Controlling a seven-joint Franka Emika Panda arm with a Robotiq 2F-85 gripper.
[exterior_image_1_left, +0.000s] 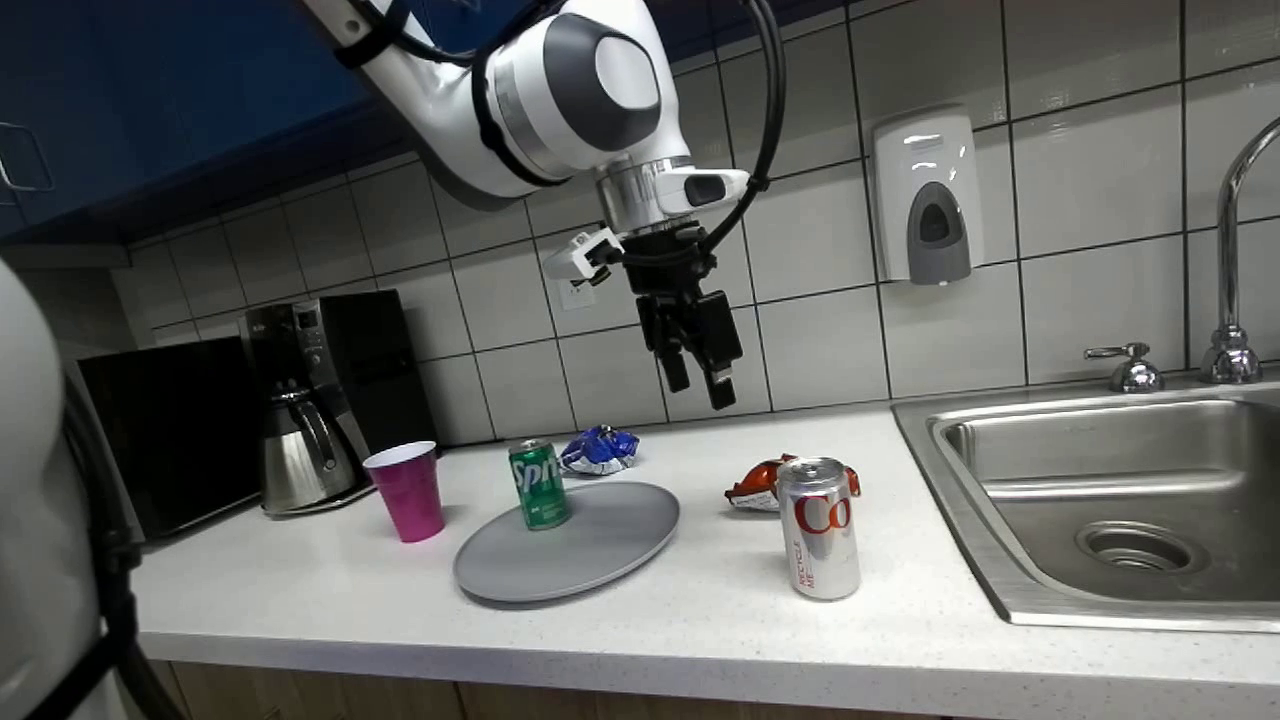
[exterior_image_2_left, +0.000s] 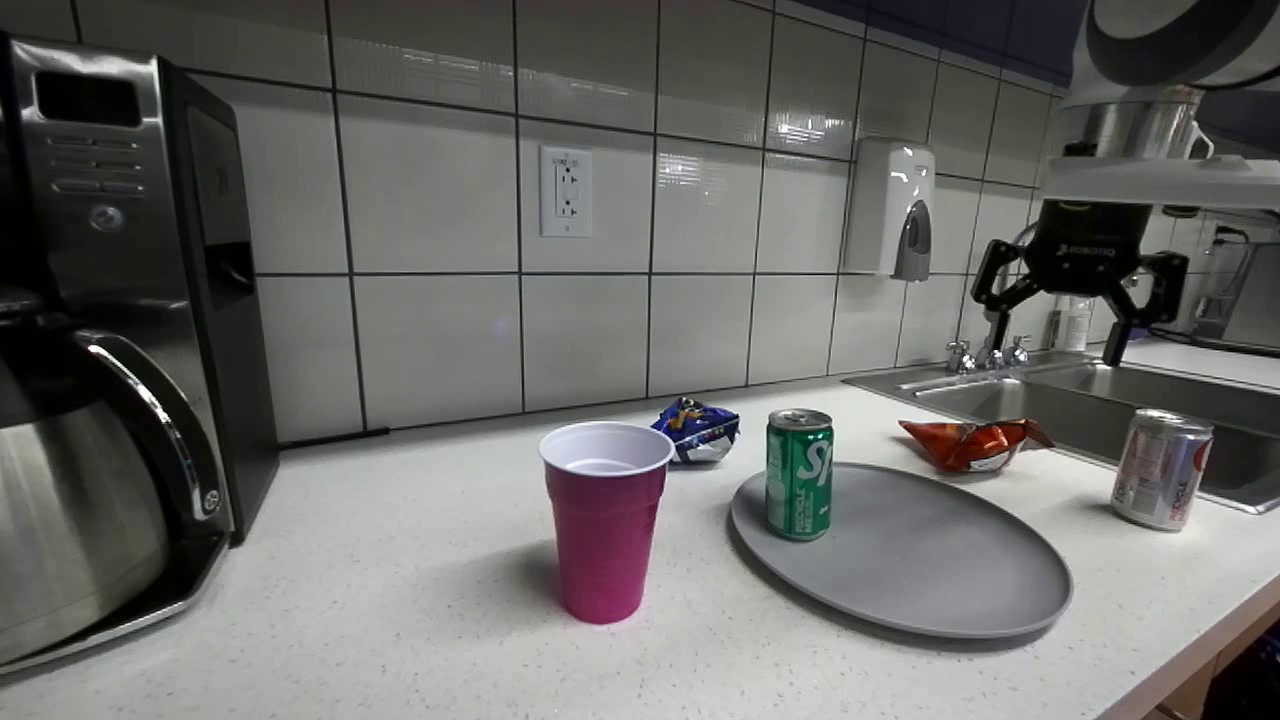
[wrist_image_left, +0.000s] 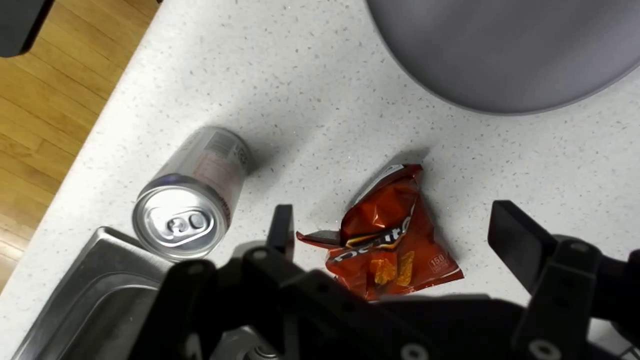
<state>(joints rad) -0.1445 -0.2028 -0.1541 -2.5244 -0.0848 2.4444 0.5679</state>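
My gripper (exterior_image_2_left: 1056, 351): jaws spread wide, holding and touching nothing | I have it well above the white counter (wrist_image_left: 310, 95) | red Doritos bag (wrist_image_left: 390, 245): lying on the counter, below the jaws and framed between them in wrist view | silver can (wrist_image_left: 194, 192): upright, near bag | gray plate (wrist_image_left: 505, 55): apart from bag, green Sprite can (exterior_image_2_left: 799, 478) on it

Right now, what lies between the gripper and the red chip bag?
Only air: in both exterior views the open gripper hangs above the red chip bag, with no object in the gap.
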